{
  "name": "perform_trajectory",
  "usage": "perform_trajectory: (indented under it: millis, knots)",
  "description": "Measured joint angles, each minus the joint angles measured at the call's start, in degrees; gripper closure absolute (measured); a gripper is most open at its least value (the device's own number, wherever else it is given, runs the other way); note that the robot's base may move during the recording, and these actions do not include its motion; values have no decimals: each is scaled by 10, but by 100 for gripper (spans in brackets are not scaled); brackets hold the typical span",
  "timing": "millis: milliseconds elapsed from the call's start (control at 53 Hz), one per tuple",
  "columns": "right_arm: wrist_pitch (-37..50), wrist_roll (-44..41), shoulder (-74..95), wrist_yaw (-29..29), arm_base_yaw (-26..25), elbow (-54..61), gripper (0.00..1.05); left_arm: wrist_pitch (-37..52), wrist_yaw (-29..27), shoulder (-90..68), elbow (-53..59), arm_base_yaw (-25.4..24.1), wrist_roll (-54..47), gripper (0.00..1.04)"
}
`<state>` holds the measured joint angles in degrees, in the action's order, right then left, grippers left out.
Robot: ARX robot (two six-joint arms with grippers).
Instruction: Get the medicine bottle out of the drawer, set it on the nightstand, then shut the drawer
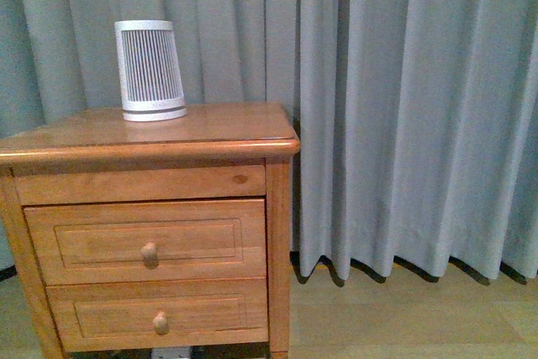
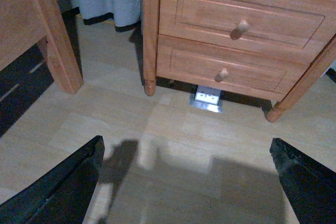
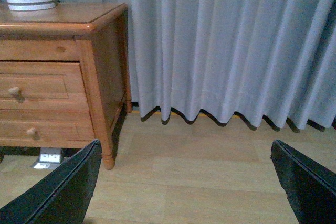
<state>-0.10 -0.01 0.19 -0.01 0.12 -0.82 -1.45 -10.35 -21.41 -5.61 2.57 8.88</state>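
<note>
The honey-brown nightstand (image 1: 214,128) stands at the left of the front view, both drawers shut. Its upper drawer (image 1: 101,241) has a round wooden knob (image 1: 150,252); the same drawer (image 2: 210,17) and nightstand (image 3: 105,45) show in the wrist views. The medicine bottle is hidden. Neither arm appears in the front view. My left gripper (image 2: 186,182) hangs open over the floor in front of the nightstand, nothing between its black fingers (image 2: 63,187). My right gripper (image 3: 184,182) is open too, high over the floor to the right of the nightstand.
A white ribbed tapered device (image 1: 150,69) stands on the nightstand top at the back left. Grey curtains (image 1: 403,107) hang behind and to the right. A metal floor socket (image 2: 208,98) lies under the nightstand. A wooden bed frame (image 2: 37,30) is to its left.
</note>
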Motion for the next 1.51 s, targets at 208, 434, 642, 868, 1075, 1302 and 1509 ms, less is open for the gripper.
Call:
perform_trajectory:
  millis: [208, 434, 642, 868, 1075, 1302, 1509]
  knots:
    - [0, 0, 0, 0, 0, 0, 7, 297, -9, -307, -80, 23, -21, 7]
    - [0, 0, 0, 0, 0, 0, 7, 490, -31, -604, -228, 62, -24, 7]
    - [0, 0, 0, 0, 0, 0, 7, 580, -36, -801, -340, 75, -20, 7]
    - [0, 0, 0, 0, 0, 0, 7, 625, -34, -971, -448, 82, -21, 7]
    - [0, 0, 0, 0, 0, 0, 7, 629, -27, -1081, -542, 83, -30, 7]
    - [0, 0, 0, 0, 0, 0, 7, 609, -16, -1165, -650, 84, -52, 7]
    - [0, 0, 0, 0, 0, 0, 7, 596, 2, -1216, -723, 77, -84, 7]
